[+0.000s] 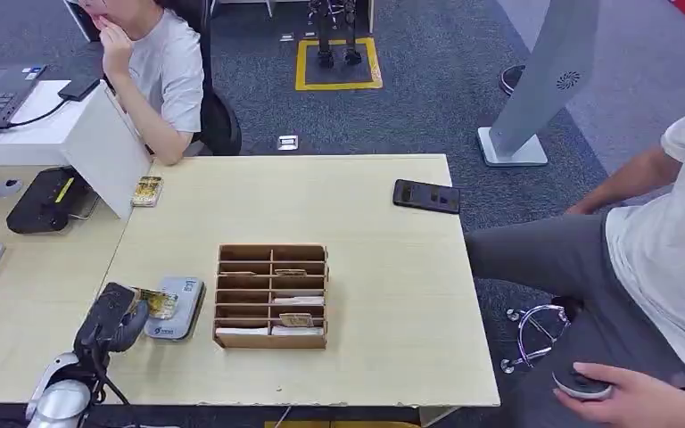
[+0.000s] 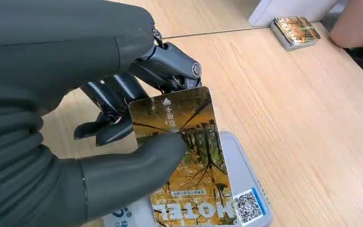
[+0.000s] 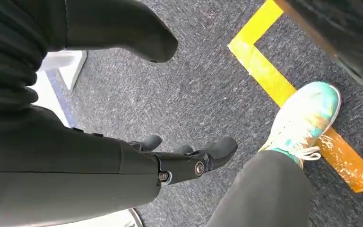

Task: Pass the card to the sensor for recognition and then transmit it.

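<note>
Left hand (image 2: 123, 118) pinching a shiny yellow hotel card with autumn trees on it (image 2: 184, 156), thick grey thumb (image 2: 137, 165) on top, dark fingers (image 2: 170, 64) behind. Card held just over a flat grey sensor pad with a blue corner and a square code (image 2: 248, 208), maybe touching it, hard to tell. In the head view, same left hand (image 1: 111, 319) at the near left part of the light wooden table (image 1: 392, 294), card (image 1: 159, 303) above the grey pad (image 1: 178, 308).

Right beside the pad, a brown wooden box with many small slots (image 1: 272, 296), a few cards lying in some slots. Near the far left corner, a little stack of yellow cards (image 1: 147, 191), next to a slanted white board (image 1: 111, 147). A black phone (image 1: 425, 196) lying flat near the far right edge.

Right hand (image 3: 170, 161) hanging low over grey carpet (image 3: 194, 90), fingers apart, holding nothing. Close by, a person's teal and white shoe (image 3: 307, 123) on a yellow floor line (image 3: 264, 71).
</note>
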